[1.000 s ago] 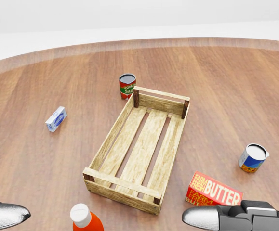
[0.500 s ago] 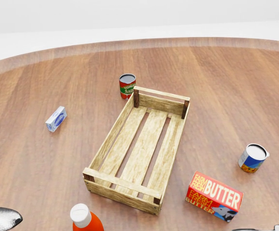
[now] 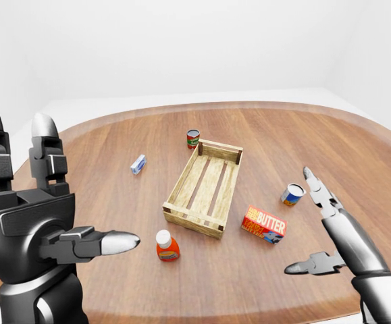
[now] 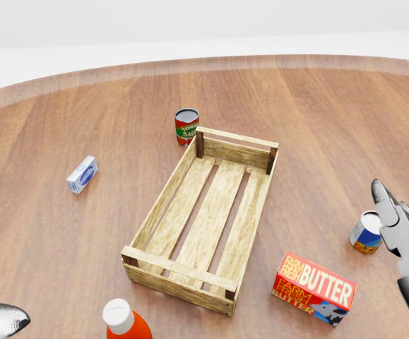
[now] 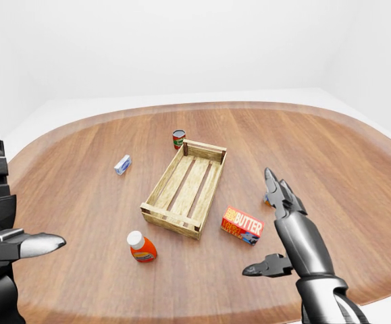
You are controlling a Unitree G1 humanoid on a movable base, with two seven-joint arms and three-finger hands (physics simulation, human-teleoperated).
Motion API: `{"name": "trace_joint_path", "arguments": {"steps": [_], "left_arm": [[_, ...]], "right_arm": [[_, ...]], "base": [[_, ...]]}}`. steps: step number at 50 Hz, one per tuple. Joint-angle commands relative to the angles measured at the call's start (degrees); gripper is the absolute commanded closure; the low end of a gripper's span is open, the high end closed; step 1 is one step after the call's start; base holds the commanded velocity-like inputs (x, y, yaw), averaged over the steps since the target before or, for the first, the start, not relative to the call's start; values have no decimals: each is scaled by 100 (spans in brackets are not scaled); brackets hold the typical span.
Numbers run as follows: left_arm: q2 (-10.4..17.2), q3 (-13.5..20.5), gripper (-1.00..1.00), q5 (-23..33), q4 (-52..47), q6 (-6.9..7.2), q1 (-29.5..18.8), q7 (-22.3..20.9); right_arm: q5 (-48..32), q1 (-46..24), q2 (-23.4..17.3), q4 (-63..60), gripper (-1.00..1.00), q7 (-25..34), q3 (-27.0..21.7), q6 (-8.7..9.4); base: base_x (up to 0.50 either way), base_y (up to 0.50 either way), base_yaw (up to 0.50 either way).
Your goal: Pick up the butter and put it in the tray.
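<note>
The butter [image 4: 314, 288] is a red box with white lettering, lying flat on the wooden table just right of the tray's near corner. The tray [image 4: 179, 277] is a slatted wooden crate with nothing in it, in the middle of the head view. My right hand [image 3: 297, 221] hovers open to the right of the butter, fingers [image 4: 395, 229] pointing up and thumb spread below; it does not touch the box. My left hand [image 3: 80, 182] is raised at the far left, open and holding nothing.
A tomato sauce can [image 4: 186, 127] stands at the tray's far end. A small blue-and-white box [image 4: 82, 174] lies to the left. A blue can [image 4: 365, 239] stands right of the butter, partly behind my fingers. An orange bottle with a white cap [image 4: 123, 321] stands near the bottom edge.
My right hand dropped out of the head view's bottom edge, then came up at the right edge beside the blue can. The left thumb tip slid slightly down and left. No object moved.
</note>
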Motion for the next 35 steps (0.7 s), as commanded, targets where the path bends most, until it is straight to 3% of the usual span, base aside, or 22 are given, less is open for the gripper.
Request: {"name": "trace_joint_path", "arguments": {"steps": [1,10,23,35], "left_arm": [[9,23,-100,-28,-20,0,-24,18],[40,36,-100,-44,51,0,-73,50],[33,58,-100,-74,13,0,-56,43],[40,54,-100,-60,68,0,-65,29]], "right_arm": [[-693,-178,-443,596,-100,76,621,0],[-1060,-330,-687,920,-100,76,650,0],[-794,-619,-949,1952,-100,76,384,0],[-1002,-923,-1143,2046,-100,76,373,0]], "base": [[0,0,0],[0,0,0],[0,0,0],[0,0,0]]}}
